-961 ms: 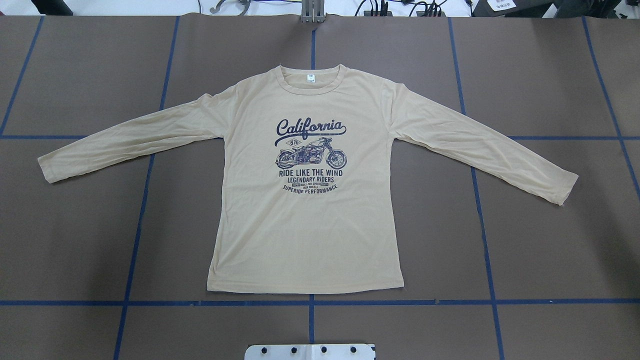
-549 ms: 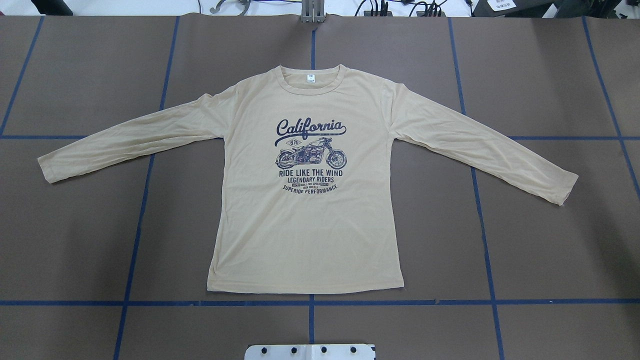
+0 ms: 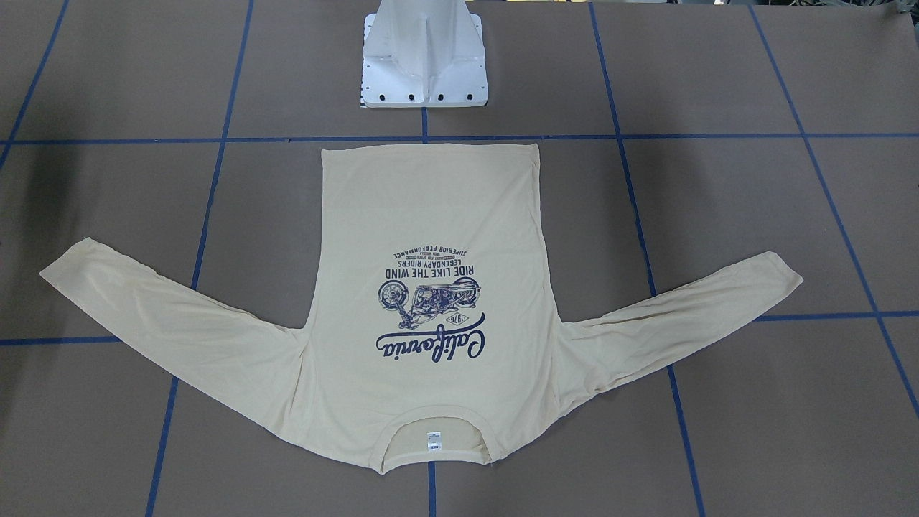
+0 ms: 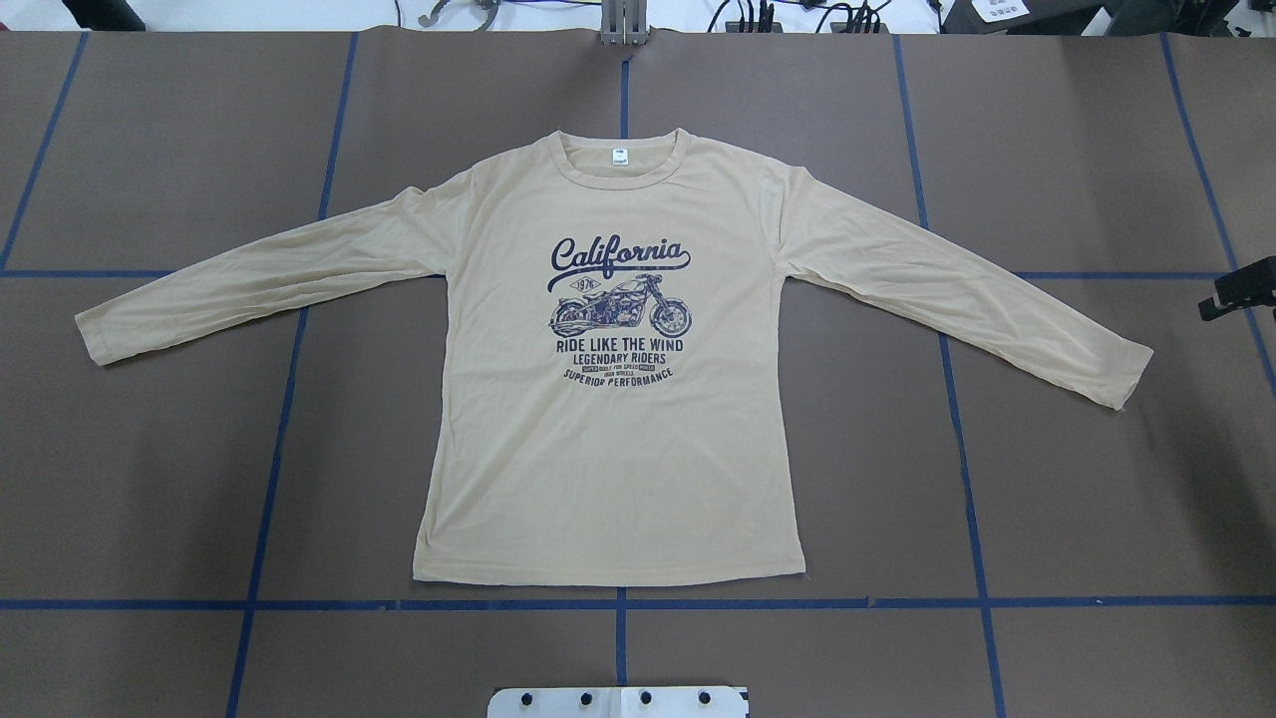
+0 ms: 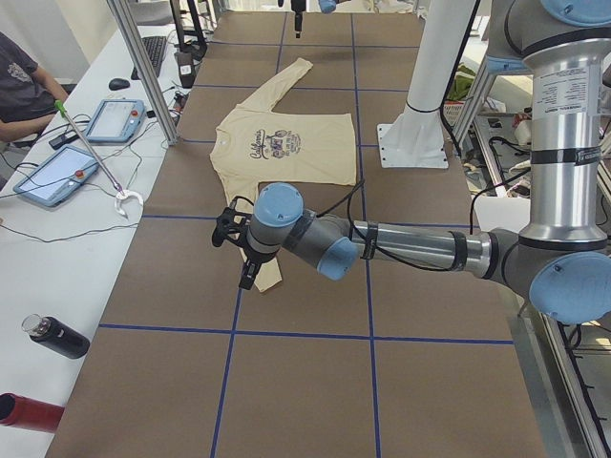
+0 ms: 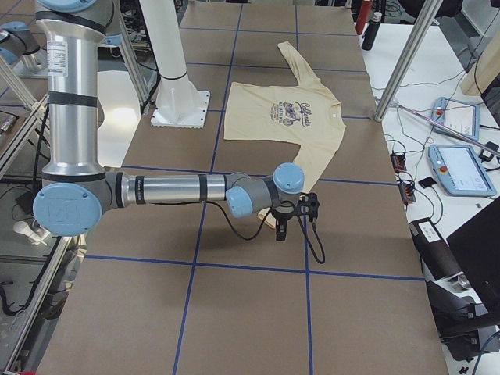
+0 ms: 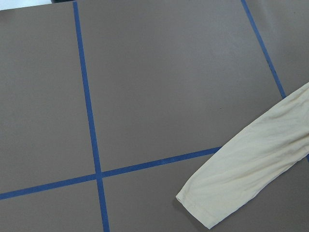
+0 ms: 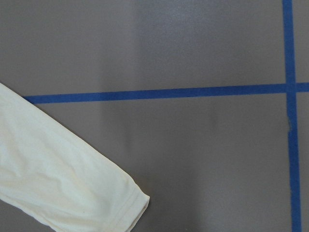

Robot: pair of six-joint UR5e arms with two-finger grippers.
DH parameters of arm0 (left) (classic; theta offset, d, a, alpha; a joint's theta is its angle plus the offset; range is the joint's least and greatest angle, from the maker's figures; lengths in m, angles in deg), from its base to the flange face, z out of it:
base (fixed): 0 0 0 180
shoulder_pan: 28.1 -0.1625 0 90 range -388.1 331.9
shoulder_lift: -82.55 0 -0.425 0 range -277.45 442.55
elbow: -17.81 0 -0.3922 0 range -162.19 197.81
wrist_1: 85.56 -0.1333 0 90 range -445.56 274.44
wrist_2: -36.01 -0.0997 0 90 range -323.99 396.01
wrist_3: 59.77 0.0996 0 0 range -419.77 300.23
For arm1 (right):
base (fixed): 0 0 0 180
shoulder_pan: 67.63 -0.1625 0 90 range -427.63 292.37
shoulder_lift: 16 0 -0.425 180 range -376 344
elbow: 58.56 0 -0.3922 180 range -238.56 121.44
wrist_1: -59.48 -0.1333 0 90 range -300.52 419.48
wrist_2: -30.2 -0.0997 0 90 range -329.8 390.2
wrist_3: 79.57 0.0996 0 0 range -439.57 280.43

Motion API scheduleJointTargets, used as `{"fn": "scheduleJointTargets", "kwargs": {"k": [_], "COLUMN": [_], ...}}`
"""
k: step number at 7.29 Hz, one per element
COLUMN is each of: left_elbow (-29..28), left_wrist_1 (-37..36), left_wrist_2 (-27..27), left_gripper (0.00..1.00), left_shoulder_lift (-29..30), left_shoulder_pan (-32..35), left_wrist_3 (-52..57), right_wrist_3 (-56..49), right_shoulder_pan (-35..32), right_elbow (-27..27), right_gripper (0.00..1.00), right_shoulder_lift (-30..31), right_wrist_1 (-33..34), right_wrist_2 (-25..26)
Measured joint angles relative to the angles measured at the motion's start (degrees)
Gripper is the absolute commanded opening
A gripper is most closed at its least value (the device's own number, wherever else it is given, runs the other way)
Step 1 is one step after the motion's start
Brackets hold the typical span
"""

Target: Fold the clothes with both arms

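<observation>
Brown table (image 4: 150, 479) with blue tape grid (image 4: 797, 603); T-shirt (image 4: 608, 469) flat, print up, frame centre, sleeves spread. Left tool (image 5: 248, 279), right tool (image 6: 280, 231) hang near cuffs (image 7: 203, 212); spread or pressed together, cannot tell. Risk: thin fabric, pinch catching single layer, sleeve dragging, body wrinkling

The shirt (image 4: 618, 469) is thin, matt cream cloth, softly creased. The table (image 4: 1097, 479) has a dull, smooth brown paper-like cover crossed by faintly shiny blue tape (image 4: 1097, 601). The left arm (image 5: 420, 250) is satin silver metal with glossy blue plastic caps (image 5: 277, 205). The base (image 3: 423, 64) is white painted metal.
</observation>
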Motion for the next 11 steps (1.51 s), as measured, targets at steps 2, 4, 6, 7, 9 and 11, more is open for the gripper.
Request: {"fn": "scheduleJointTargets", "kwargs": {"k": [2, 4, 6, 7, 9, 11], "left_elbow": [-0.1, -0.1, -0.2, -0.2, 0.0, 0.1], "left_wrist_1": [0.1, 0.3, 0.3, 0.4, 0.4, 0.4], "left_wrist_2": [0.1, 0.0, 0.0, 0.0, -0.1, 0.0], "left_gripper": [1.00, 1.00, 1.00, 1.00, 1.00, 1.00], "left_shoulder_lift": [-0.1, -0.1, -0.2, -0.2, -0.2, -0.1], "left_shoulder_pan": [0.0, 0.0, 0.0, 0.0, 0.0, 0.0], "left_wrist_3": [0.0, 0.0, 0.1, 0.2, 0.2, 0.1], "right_wrist_3": [7.3, 10.3, 10.7, 10.7, 10.8, 10.8], "right_shoulder_pan": [2.8, 4.7, 5.6, 5.9, 6.2, 6.7], "right_elbow": [-3.9, -5.3, -6.7, -7.5, -9.4, -10.2], "right_gripper": [0.96, 0.95, 0.92, 0.91, 0.89, 0.89], "right_shoulder_lift": [-0.2, -0.4, -1.0, -1.6, -2.7, -3.2], "right_wrist_1": [-9.1, -12.0, -12.6, -12.6, -12.7, -12.7], "right_wrist_2": [0.3, 0.8, 0.9, 0.9, 0.9, 0.9]}}
